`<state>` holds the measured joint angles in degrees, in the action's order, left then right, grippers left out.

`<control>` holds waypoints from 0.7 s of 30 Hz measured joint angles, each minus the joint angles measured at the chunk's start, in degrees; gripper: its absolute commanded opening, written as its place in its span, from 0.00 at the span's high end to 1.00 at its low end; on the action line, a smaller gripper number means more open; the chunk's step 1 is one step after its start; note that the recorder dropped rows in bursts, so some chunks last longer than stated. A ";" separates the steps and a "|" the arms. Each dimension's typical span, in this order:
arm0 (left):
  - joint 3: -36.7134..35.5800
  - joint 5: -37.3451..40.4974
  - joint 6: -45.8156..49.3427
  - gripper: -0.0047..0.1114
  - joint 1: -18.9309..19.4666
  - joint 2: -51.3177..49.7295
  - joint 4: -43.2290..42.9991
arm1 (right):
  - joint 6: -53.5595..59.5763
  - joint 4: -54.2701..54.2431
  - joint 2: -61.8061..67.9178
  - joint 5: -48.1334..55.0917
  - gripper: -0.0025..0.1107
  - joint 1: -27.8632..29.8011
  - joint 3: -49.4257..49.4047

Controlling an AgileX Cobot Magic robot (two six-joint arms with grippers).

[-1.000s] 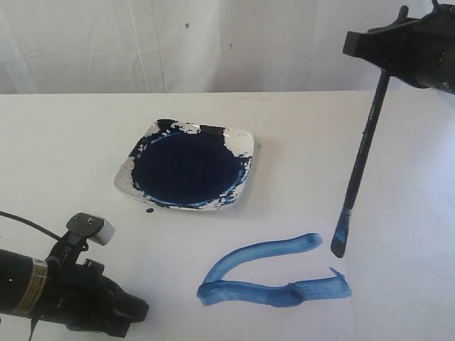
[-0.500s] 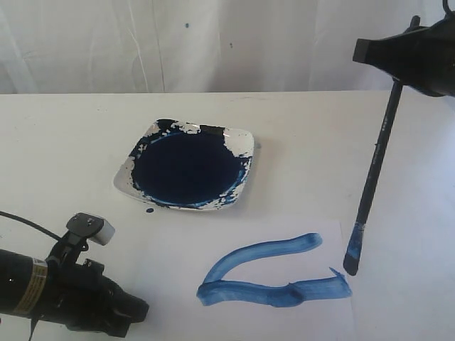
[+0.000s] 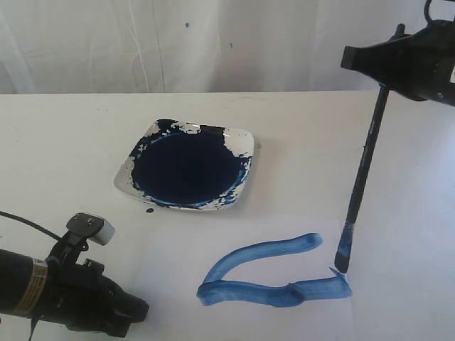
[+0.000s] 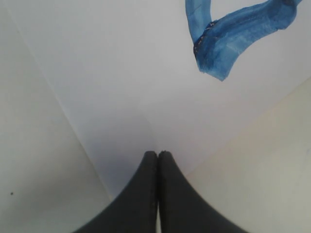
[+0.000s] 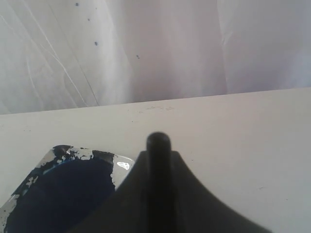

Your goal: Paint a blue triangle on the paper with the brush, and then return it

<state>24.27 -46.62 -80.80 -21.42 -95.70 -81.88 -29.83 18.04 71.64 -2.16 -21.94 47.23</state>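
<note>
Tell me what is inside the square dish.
The dish holds a pool of dark blue paint, smeared up its white walls. The paint covers the floor of the dish, so nothing beneath it can be seen.

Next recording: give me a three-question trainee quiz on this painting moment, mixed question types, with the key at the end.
1. True or false: the blue brushstroke triangle on the white paper sheet is fully closed.
2. The black-handled paintbrush: A lies in the dish; B lies flat on the paper; C hangs from the right gripper.
3. Fill in: the square white dish holds dark ____ paint.
Key: 1 false, its right side is open; 2 C; 3 blue.
</note>
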 measured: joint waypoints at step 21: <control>0.00 0.00 0.00 0.96 0.00 0.00 0.00 | 0.69 -0.14 9.50 -6.31 0.98 0.00 0.00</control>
<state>24.27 -46.62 -80.80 -21.42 -95.70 -81.88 -29.14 17.90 81.13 -8.47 -21.94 47.23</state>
